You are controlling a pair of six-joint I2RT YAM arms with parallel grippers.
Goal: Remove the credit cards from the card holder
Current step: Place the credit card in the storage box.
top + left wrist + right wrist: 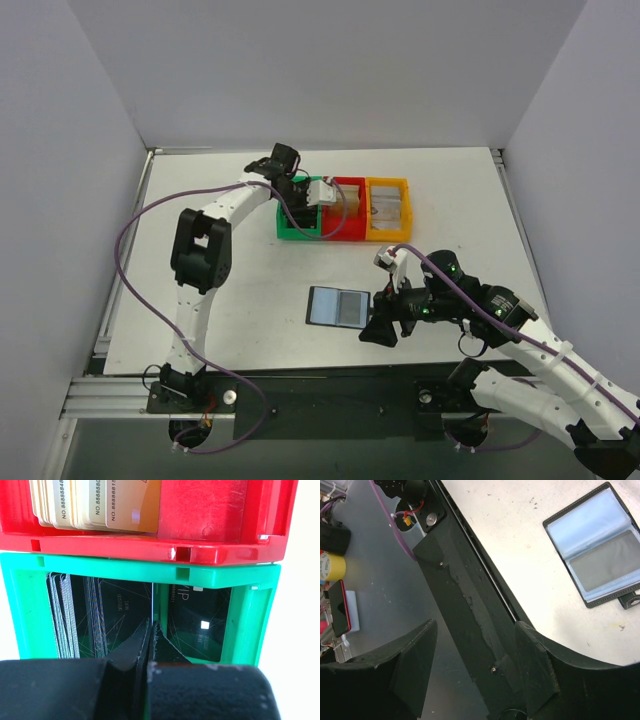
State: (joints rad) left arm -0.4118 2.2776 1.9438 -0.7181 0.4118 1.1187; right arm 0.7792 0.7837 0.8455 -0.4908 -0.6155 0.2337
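Top external: left jaws clenched at green bin point(297, 236); right jaws released beside card holder point(337, 308)

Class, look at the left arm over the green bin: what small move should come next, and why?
Probably open the left pincer: it looks shut on a thin card, edge-on, above the green bin of dark cards, so release should drop it in.

The card holder point(337, 307) lies open with bare table point(268, 292) on its left and far sides; the right gripper point(381, 327) stands just beside its right edge. The left gripper point(151, 635) sits inside the green bin point(210, 575)
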